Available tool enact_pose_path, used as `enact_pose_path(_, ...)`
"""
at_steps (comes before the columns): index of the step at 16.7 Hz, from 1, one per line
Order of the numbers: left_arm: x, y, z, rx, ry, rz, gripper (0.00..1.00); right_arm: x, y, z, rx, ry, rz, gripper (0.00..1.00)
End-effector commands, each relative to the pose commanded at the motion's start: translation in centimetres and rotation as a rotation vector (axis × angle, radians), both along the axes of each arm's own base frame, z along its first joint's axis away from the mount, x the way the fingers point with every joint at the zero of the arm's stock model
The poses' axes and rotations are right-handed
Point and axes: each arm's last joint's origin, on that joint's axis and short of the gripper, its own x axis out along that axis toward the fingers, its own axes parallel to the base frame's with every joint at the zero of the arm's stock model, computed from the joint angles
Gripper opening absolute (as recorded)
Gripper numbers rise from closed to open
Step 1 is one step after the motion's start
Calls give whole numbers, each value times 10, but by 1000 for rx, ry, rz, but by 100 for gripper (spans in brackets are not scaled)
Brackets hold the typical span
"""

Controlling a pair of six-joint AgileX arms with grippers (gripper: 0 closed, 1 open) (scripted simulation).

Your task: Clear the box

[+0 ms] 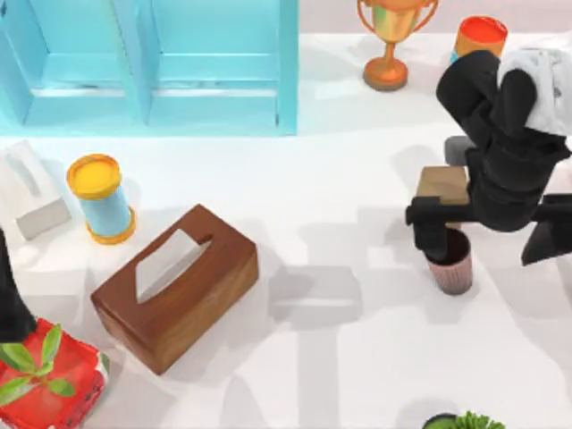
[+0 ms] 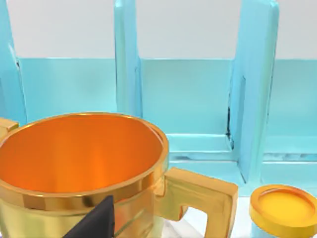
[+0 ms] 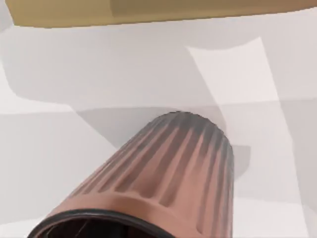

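Note:
A wide light-blue box with upright dividers stands at the back left; its compartments look bare. My right gripper hangs open at the right of the table, just above a brown ribbed cup that stands upright; the cup is very close beneath the wrist. My left arm is at the table's left edge. In the left wrist view a dark part of my left gripper sits against a gold cup with a handle.
A wooden tissue box lies left of centre. Near it are a blue can with a yellow lid, a white box and a red box with leaves. A trophy, an orange cup and a tan block are at the right.

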Motion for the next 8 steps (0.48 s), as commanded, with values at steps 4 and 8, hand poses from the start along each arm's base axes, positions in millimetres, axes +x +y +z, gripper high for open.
enact_pose_path(4,0,0,0,0,0,0,100,0,-1,0,0,0,-2,100)
enact_pose_path(8,0,0,0,0,0,0,100,3,1,15,-4,2,-1,100)
